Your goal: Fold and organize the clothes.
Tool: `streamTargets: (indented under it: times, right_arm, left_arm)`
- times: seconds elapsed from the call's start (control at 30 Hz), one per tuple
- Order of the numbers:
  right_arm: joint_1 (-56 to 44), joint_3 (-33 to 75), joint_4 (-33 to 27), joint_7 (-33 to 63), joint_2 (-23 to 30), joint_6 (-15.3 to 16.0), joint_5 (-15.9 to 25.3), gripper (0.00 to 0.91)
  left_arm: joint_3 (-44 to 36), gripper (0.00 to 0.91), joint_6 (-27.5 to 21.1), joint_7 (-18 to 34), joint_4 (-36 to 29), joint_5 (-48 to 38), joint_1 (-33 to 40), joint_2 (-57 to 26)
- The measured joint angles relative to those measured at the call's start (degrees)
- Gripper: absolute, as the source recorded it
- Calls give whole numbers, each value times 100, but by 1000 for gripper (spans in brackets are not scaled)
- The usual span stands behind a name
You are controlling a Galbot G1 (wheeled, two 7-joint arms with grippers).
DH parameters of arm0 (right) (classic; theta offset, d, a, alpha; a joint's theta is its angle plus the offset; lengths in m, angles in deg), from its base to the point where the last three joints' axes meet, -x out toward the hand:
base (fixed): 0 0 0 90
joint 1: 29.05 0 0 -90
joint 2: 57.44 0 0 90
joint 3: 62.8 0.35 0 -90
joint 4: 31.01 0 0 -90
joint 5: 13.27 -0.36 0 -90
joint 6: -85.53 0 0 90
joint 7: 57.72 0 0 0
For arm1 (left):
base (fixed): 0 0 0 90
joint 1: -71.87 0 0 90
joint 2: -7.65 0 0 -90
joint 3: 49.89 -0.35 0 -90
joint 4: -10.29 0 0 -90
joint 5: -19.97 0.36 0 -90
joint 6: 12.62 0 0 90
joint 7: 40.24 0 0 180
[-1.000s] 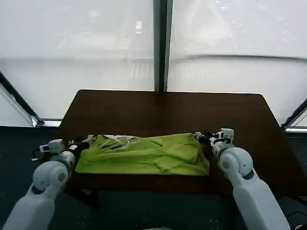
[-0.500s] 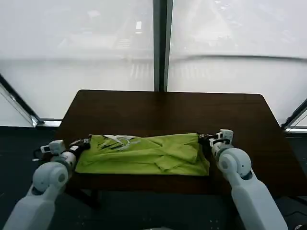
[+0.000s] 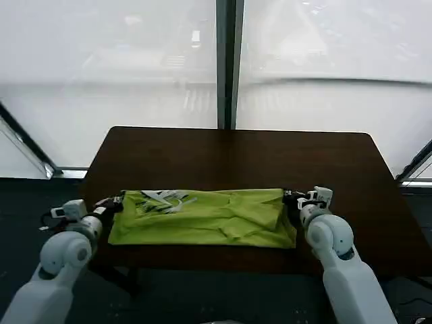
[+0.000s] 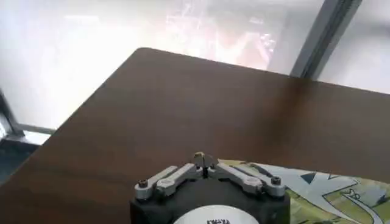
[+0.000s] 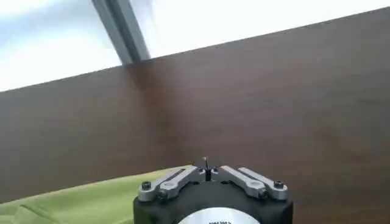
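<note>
Lime-green T-shirt (image 3: 202, 217) lies folded into a long band near the front edge of a dark brown table (image 3: 236, 155), its long axis running left to right. Left gripper (image 3: 116, 201) and right gripper (image 3: 288, 196) sit at opposite ends, fingers closed together. Bright windows (image 3: 135, 61) stand behind.

I see strong daylight flooding through the windows (image 3: 135, 67), washing them out; the dark table (image 3: 236, 155) shows soft glare at its far edge.

Head camera overlooks the table (image 3: 236, 152); wrist cameras seemingly skim it.
</note>
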Motion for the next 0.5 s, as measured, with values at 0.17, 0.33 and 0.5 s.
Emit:
streamTargets:
  times: [0.17, 0.33, 0.5]
  right_arm:
    - [-27, -1, 71, -27, 5, -7, -17, 0]
    - [-79, 14, 201, -122, -28, -6, -31, 0]
    - [-150, 28, 343, -276, -143, -3, 31, 878]
  left_arm:
    - [71, 0, 12, -49, -39, -10, -100, -34]
    - [72, 0, -18, -65, -108, -10, -125, -28]
    - [70, 878, -61, -45, -199, -28, -145, -23]
